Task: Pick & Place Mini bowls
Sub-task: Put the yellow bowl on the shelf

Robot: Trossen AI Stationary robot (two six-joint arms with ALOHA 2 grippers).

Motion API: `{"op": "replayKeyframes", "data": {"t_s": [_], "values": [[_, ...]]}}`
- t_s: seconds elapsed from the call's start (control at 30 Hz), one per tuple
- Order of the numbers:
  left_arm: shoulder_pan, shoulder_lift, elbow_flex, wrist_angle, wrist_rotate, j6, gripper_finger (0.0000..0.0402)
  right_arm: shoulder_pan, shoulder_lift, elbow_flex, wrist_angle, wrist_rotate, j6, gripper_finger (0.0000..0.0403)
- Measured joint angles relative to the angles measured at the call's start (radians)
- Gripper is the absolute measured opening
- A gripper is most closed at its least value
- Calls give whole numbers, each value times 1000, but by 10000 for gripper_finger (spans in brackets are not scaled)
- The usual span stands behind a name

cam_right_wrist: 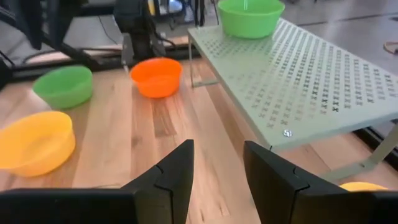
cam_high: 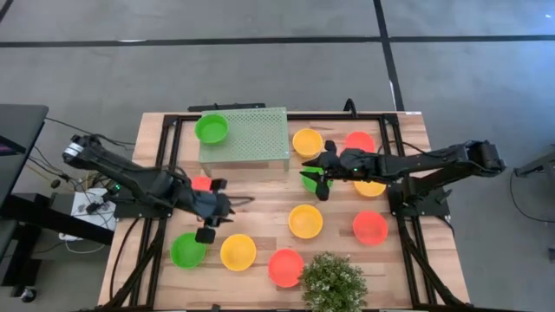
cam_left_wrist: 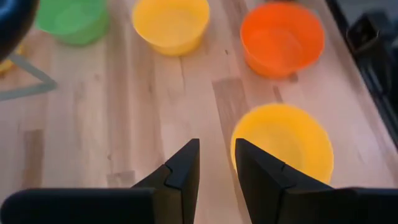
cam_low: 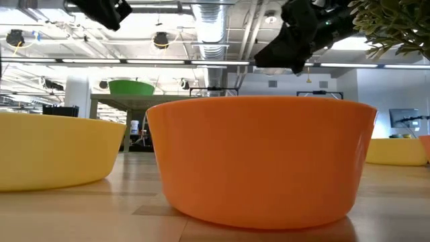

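- Our left tool (cam_high: 227, 201) hovers over the wooden slatted desk (cam_high: 260, 221) near its left-middle; in the left wrist view its two dark fingers (cam_left_wrist: 181, 176) stand a narrow gap apart with nothing between them.
- Just ahead of that tool sits a small round yellow plastic bowl (cam_left_wrist: 283, 142), with an orange bowl (cam_left_wrist: 282, 38), another yellow one (cam_left_wrist: 171, 23) and a green one (cam_left_wrist: 70, 20) beyond it.
- Our right tool (cam_high: 323, 166) hangs near the pale green perforated metal stand (cam_high: 251, 139), above a green bowl that it half hides (cam_high: 310, 182); in its wrist view its fingers (cam_right_wrist: 171, 177) are parted and empty.
- One bright green bowl (cam_high: 211, 128) already rests on the stand's top, so we judge the stand to be the drop place, though the task does not say so.
- The rest of the mini bowls lie spread over the desk: green (cam_high: 187, 250), yellow (cam_high: 238, 251), red-orange (cam_high: 286, 266) along the near edge, more by the right arm.
- For a clean pick we would open the left tool wider, bring one finger inside the yellow bowl's rim and one outside, and pinch the wall.
- We would descend straight down; a slanted approach could push the light bowl across the wood.
- We keep clear of the bushy green potted plant (cam_high: 333, 282).
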Motion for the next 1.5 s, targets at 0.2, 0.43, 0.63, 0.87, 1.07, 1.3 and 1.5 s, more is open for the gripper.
{"op": "replayKeyframes", "data": {"t_s": [0.2,0.43,0.63,0.87,1.07,1.3,1.5], "values": [[-8,86,0,3,-18,3,104,-57,58,62,-148,77,-1,134],[9,56,-1,3,-125,55,104,-190,172,141,-354,108,0,134],[8,-104,-1,3,-154,79,104,-249,291,270,-570,32,1,132],[8,-272,-1,2,-166,79,104,-298,417,426,-705,-70,-21,131],[8,-375,-65,2,-166,110,104,-329,533,510,-768,-77,-28,131],[8,-423,-135,18,-166,106,104,-341,623,578,-848,-77,-53,131],[8,-423,-140,26,-166,106,104,-354,666,600,-885,-62,-54,118]]}}
